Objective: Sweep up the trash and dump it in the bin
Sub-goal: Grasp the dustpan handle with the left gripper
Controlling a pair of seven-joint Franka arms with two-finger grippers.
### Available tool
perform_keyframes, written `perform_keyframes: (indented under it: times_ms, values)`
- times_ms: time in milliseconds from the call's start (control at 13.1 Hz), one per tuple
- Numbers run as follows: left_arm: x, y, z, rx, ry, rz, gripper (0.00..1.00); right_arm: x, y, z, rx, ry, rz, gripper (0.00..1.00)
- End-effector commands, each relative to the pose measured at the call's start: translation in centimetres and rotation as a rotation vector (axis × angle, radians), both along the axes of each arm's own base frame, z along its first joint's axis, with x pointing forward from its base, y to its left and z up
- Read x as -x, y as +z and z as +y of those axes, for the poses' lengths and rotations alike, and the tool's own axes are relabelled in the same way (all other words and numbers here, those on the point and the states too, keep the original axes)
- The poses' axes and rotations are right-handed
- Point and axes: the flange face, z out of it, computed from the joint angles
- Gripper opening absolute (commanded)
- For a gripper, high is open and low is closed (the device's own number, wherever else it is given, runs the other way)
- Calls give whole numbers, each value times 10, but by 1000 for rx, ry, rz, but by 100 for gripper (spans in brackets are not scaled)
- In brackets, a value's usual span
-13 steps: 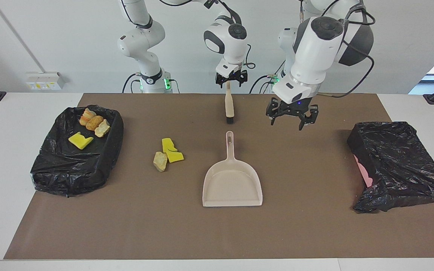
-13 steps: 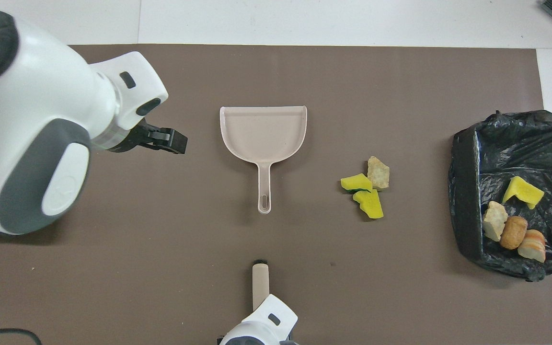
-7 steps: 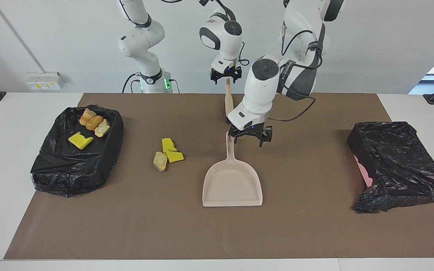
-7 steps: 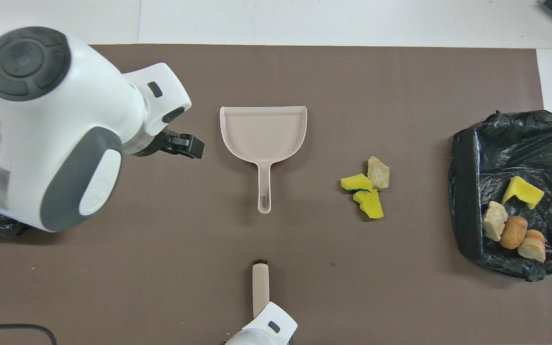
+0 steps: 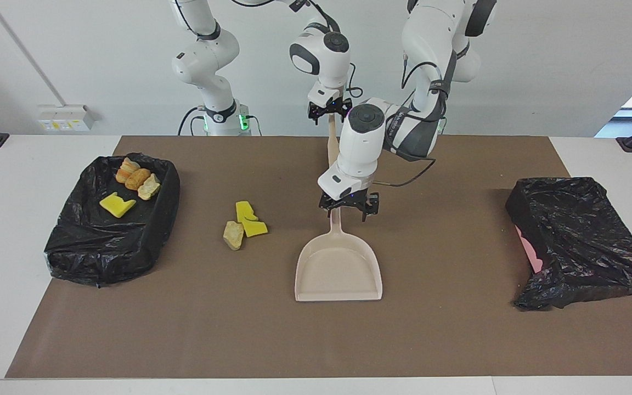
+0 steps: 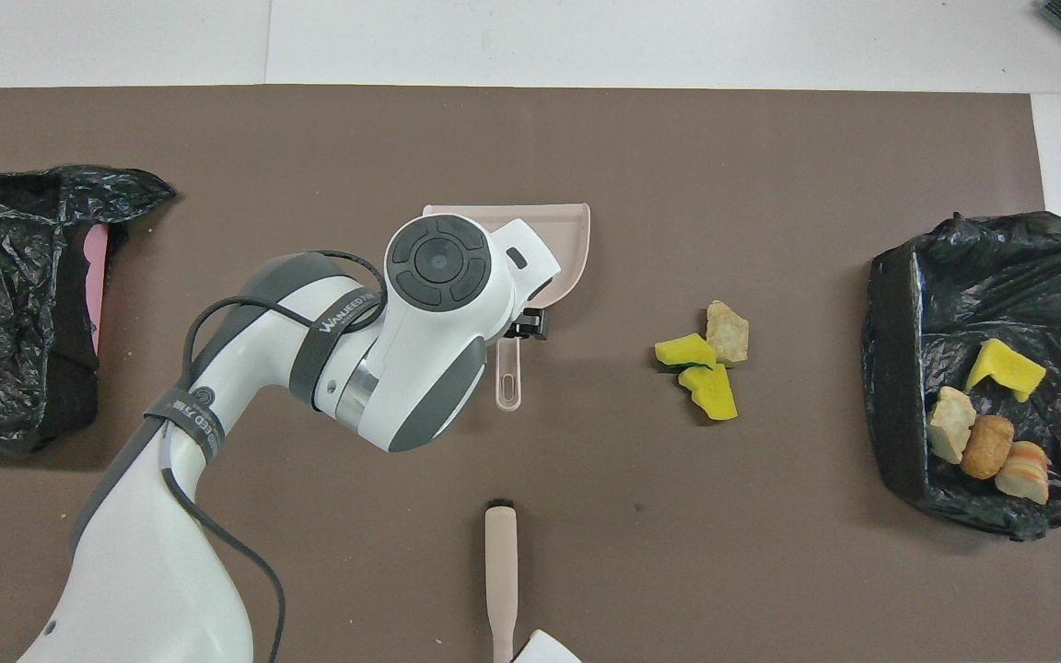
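Dustpan (image 5: 339, 267) flat mid-mat, handle toward robots. Left gripper (image 5: 348, 204) low over dustpan handle, fingers spread wide, handle still below them, not visibly clamped. Right gripper (image 5: 328, 110) over mat edge nearest robots, above one end of brush (image 6: 500, 571), brush lying flat; fingers spread wide. Three scraps of trash on mat (image 5: 245, 223) beside dustpan toward right arm's end: two yellow, one tan. Four more scraps (image 6: 986, 414) in black-lined bin (image 5: 108, 241) at right arm's end. Second black-lined bin (image 5: 579, 241) at left arm's end.
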Motion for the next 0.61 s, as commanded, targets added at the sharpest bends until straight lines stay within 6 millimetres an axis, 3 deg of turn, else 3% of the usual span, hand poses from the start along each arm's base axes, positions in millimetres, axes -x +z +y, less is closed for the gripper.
perform_keyframes:
  times_ms: [0, 152, 305, 457, 534]
  values:
    - [-4, -20, -2, -1, 28, -23, 100, 5, -4, 1, -11, -37, 5, 96]
    - [-3, -27, -6, 1, 41, -21, 100, 5, -6, 1, -9, -25, 7, 62]
    - [-3, -29, -4, -3, 43, -17, 96, 4, -6, 2, -7, -23, 6, 39]
    - [-1, -31, -5, -3, 41, -15, 93, 0, -6, 1, -6, -18, -2, 9]
    - [0, -32, -6, -5, 40, -13, 91, -3, -8, 1, -3, -24, 0, 0]
